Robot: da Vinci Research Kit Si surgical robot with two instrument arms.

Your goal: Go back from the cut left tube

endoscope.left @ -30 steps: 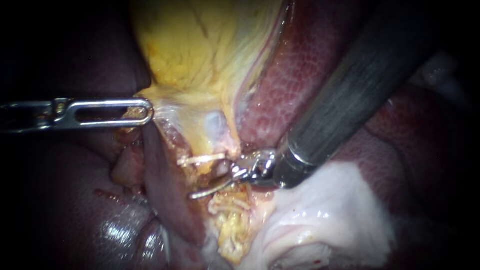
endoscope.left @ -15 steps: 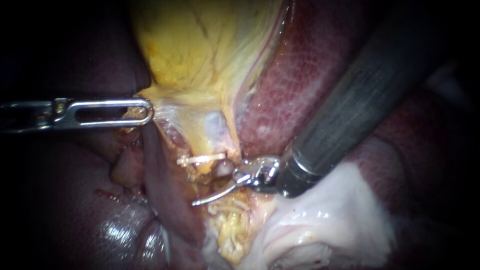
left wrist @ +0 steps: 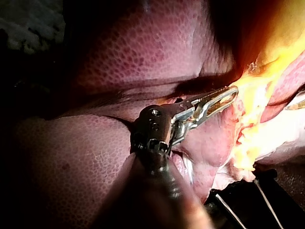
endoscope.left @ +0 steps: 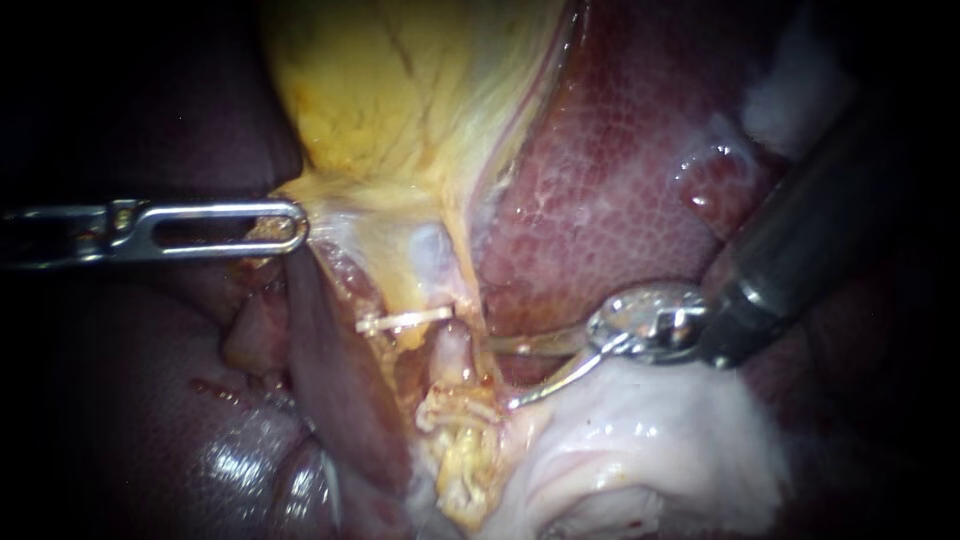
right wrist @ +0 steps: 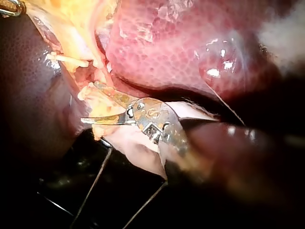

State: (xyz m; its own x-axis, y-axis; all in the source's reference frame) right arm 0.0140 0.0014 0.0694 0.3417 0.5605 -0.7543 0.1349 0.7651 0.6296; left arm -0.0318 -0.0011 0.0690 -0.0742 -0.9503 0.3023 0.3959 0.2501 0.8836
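Endoscope view: the left instrument is seen with its jaws closed on the yellow edge of the gallbladder. The right instrument is shown with its two curved blades parted and nothing gripped between them. The cut left tube is found just ahead of those blade tips, apart from them. A clip lies just beyond it. The liver is seen beside the right shaft.
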